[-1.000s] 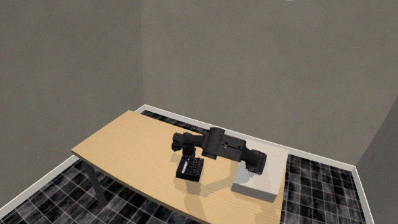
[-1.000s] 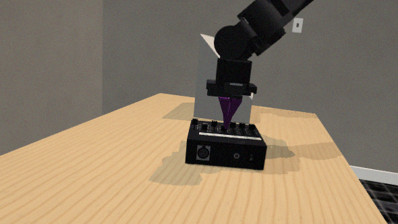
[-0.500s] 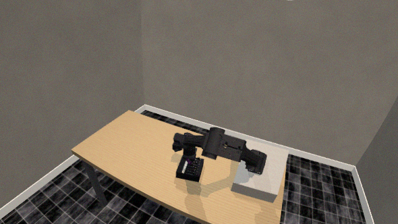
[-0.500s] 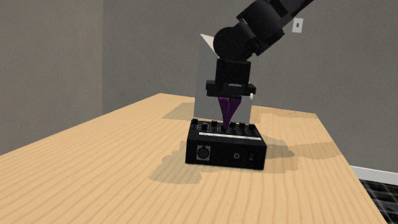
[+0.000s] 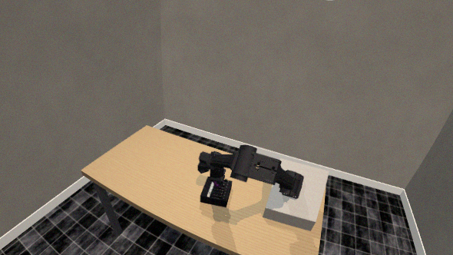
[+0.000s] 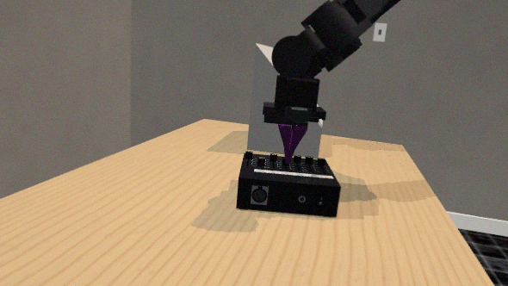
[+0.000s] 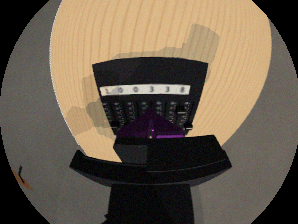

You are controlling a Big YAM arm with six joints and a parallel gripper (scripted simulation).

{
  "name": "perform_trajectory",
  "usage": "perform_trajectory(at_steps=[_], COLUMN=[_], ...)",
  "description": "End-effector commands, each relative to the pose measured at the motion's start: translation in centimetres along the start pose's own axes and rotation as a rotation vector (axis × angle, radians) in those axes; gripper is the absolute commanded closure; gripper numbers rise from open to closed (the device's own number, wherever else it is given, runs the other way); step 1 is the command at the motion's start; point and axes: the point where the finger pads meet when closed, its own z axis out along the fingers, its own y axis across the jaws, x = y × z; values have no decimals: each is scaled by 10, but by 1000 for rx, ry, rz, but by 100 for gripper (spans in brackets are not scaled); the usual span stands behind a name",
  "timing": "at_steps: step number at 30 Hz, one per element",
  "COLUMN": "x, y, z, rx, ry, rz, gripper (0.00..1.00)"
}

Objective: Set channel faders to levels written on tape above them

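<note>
The black lighting desk [image 6: 288, 185] stands on its feet on the wooden table; it also shows in the top view [image 5: 216, 191] and the wrist view [image 7: 148, 99]. A white tape strip [image 6: 294, 173] with written levels runs across its top; the figures are small, but some can be read [image 7: 145, 88] in the wrist view. A row of black fader caps [image 6: 284, 163] stands behind the tape. My gripper [image 6: 291, 159] [image 7: 150, 111] points straight down with its purple fingers shut, tips down among the middle faders. Whether a tip touches a cap I cannot tell. The fingers hide the faders beneath them.
A grey-white box [image 5: 297, 200] carries the arm's base at the table's right end; in the exterior view it stands just behind the desk [image 6: 263, 116]. The table edge [image 5: 161, 224] runs in front of the desk.
</note>
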Motion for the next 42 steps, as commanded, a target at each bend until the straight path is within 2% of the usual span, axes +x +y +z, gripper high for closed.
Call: perform_trajectory(at_steps=[1,42], x=[-5,4], y=[9,7], z=[-2,-4], rx=[1,3], ry=[-15,-20], rz=[-43,-37], gripper=[100,100])
